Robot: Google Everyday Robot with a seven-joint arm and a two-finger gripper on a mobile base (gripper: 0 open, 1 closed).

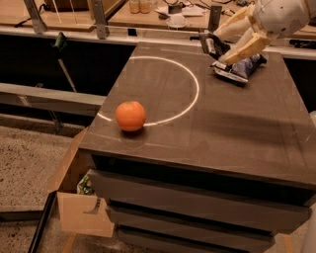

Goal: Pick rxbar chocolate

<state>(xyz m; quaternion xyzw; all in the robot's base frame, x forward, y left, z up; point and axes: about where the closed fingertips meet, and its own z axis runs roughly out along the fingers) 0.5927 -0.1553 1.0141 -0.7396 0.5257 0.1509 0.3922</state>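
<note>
The rxbar chocolate (211, 44), a small flat black wrapper with a white patch, is tilted up off the table at the far right, between the cream fingers (244, 47) of my gripper (220, 48). The gripper is shut on the bar and holds it well above the dark tabletop (222, 128). A blue-and-white chip bag (240, 69) lies on the table right below and behind the gripper. An orange (131, 115) sits near the table's front left, on the white circle line.
A white circle (190, 99) is painted on the tabletop. An open cardboard box (74, 197) stands on the floor at the table's lower left. A wooden bench (163, 12) with bottles and small items runs along the back. Metal posts (98, 17) stand at the back left.
</note>
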